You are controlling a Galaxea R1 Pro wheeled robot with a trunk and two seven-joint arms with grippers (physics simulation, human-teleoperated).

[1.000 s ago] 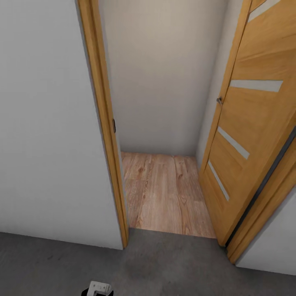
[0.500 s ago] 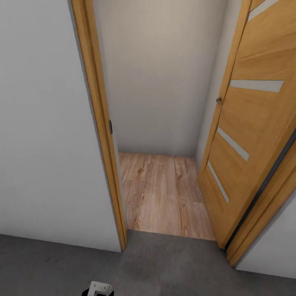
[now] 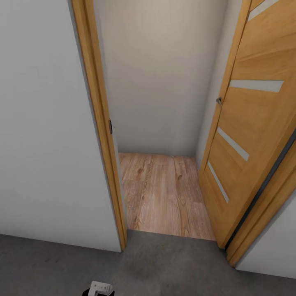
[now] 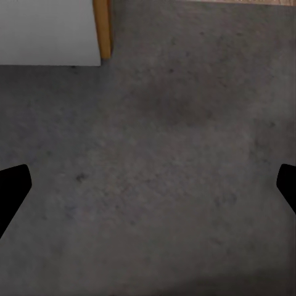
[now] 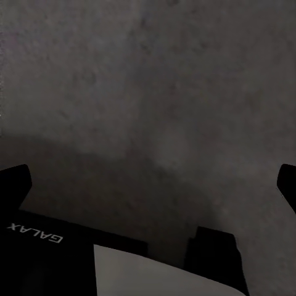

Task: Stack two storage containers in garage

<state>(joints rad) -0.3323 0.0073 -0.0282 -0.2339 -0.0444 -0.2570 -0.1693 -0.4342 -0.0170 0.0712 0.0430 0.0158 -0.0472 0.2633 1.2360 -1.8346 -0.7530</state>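
Standing on the floor (image 3: 172, 263), rough dark-grey concrete, the robot is faced toward an open doorway (image 3: 160, 123) with wood planks (image 3: 164, 193) beyond. No storage container is visible, so progress cannot be judged. Both the left gripper (image 4: 148, 188) and the right gripper (image 5: 148, 185) are spread wide and empty, fingertips cut off at the frame edges.

We see our left gripper (image 4: 148, 191) as two plain black fingertips (image 4: 12, 188) at the frame edges. Our right gripper (image 5: 148, 185) looks alike, above a black body (image 5: 55, 237) lettered "GALAX" in white beside a pale panel (image 5: 154, 274). From the head, a small white block (image 3: 100, 287) tops a black rounded part.
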